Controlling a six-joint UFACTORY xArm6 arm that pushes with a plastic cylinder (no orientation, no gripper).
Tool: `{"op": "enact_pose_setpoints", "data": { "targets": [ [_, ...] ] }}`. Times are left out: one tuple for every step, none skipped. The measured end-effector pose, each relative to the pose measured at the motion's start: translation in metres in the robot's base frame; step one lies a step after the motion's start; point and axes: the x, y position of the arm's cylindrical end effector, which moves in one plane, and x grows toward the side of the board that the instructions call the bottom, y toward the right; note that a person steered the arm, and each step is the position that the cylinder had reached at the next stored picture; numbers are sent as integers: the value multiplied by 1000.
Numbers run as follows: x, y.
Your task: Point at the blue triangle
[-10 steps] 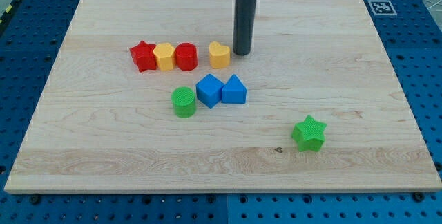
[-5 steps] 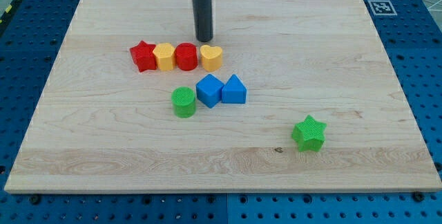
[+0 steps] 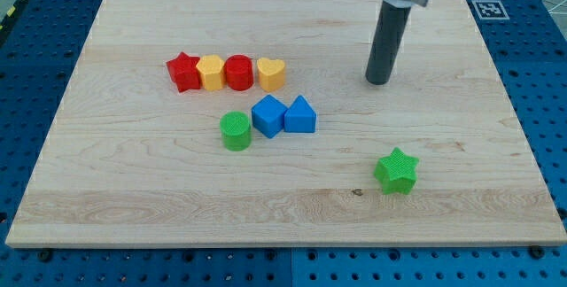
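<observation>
The blue triangle (image 3: 300, 115) lies near the board's middle, touching a blue cube (image 3: 268, 115) on its left. My tip (image 3: 378, 81) rests on the board up and to the right of the triangle, about a hand's width away and touching no block. The rod rises from it toward the view's top.
A row of a red star (image 3: 183, 72), yellow block (image 3: 211, 72), red cylinder (image 3: 238, 72) and yellow heart (image 3: 271, 73) sits above the blue pair. A green cylinder (image 3: 236, 131) lies left of the cube. A green star (image 3: 396, 171) lies at lower right. The blue table has a marker tag (image 3: 487, 8) right of the wooden board.
My tip went left, where the yellow heart shifted left against the red cylinder, then swung far right to the board's upper right. The other blocks have not moved.
</observation>
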Motion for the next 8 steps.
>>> {"op": "enact_pose_setpoints", "data": {
  "targets": [
    [10, 7],
    [11, 2],
    [24, -12],
    [15, -34],
    [6, -50],
    [20, -51],
    [23, -62],
    [24, -78]
  ]
}}
